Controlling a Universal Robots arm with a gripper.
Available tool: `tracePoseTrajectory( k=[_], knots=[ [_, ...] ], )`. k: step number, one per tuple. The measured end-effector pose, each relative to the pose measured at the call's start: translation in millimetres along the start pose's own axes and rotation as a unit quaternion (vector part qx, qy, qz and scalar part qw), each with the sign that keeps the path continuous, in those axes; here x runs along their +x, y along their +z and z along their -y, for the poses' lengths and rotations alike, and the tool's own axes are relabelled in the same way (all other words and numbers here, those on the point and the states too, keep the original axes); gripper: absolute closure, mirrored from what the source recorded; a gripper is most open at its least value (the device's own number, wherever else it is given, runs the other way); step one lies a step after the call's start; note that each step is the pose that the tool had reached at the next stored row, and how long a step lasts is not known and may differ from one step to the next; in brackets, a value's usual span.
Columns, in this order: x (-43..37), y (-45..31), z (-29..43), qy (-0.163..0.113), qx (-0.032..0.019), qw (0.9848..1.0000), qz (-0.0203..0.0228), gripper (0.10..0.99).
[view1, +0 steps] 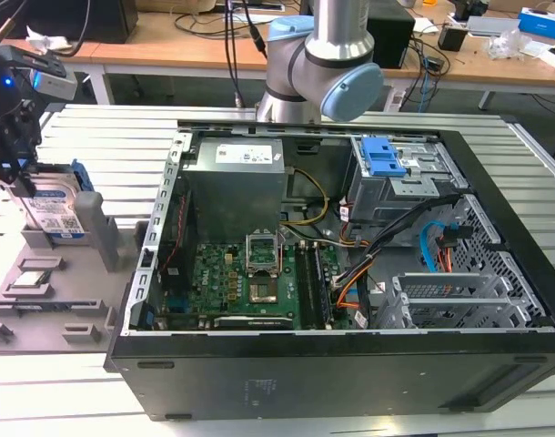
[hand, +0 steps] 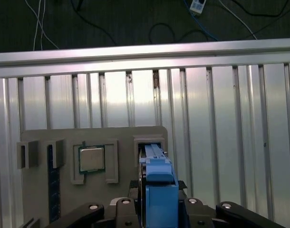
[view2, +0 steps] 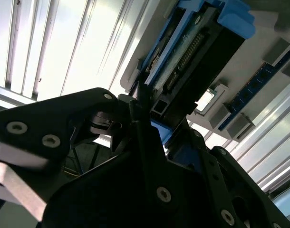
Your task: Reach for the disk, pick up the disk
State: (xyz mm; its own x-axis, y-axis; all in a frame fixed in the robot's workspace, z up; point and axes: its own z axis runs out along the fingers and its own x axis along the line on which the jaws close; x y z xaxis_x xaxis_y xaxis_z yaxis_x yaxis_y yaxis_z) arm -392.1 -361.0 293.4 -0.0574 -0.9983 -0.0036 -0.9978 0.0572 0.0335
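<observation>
Disk (view1: 55, 211): stands on edge in the grey fixture (view1: 100, 229) at the exterior view's left, top edge offered for gripping.
Gripper (view1: 18, 171): at that edge, jaws flanking it; whether clamped, cannot tell.

Exterior view looks down; wrist views crowd the disk (hand: 159, 192) (view2: 195, 50).

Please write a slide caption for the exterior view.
Black gripper at the upright silver-grey blue-framed metal disk, beside an open black computer case.
</observation>
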Motion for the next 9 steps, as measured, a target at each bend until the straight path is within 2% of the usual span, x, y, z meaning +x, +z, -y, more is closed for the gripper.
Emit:
tracePoseTrajectory(
  k=[9],
  knots=[
    [0.0, 0.6, 0.0, 0.000, 0.0000, 1.0000, 0.0000, 0.718]
  ],
)
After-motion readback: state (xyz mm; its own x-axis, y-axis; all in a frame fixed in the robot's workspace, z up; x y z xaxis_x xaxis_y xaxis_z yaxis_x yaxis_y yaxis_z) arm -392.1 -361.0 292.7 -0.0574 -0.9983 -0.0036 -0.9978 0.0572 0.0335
